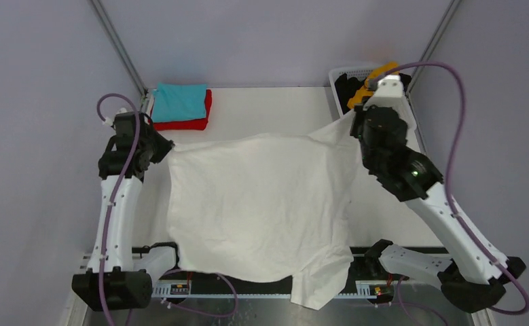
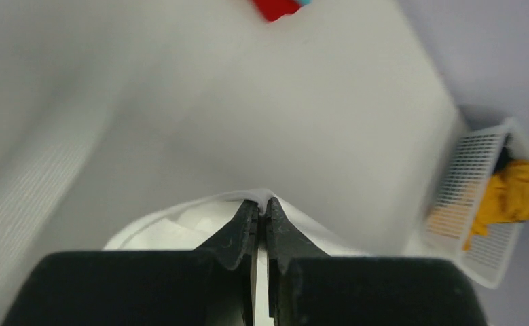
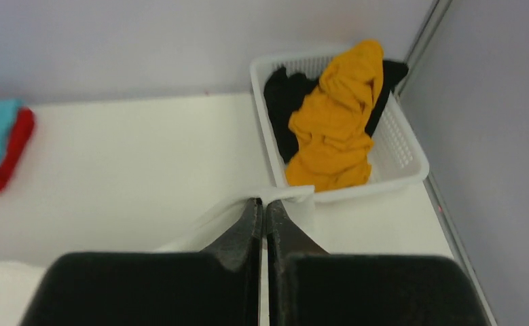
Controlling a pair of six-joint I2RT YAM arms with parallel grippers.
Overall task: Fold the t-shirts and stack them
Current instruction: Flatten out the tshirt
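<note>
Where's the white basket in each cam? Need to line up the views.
Top external: basket in the top right of the picture, partly hidden by the arm there.
Left wrist: basket at the right edge, mid-height, blurred.
Right wrist: basket right of centre, in the upper half.
Shared landmark: the folded red shirt, seen in all three views.

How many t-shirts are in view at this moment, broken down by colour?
White t-shirt, spread out: 1
Teal t-shirt, folded, top of the stack: 1
Red t-shirt, folded, beneath it: 1
Orange-yellow t-shirt, in the basket: 1
Black t-shirt, in the basket: 1, as far as shows
Total: 5
</note>
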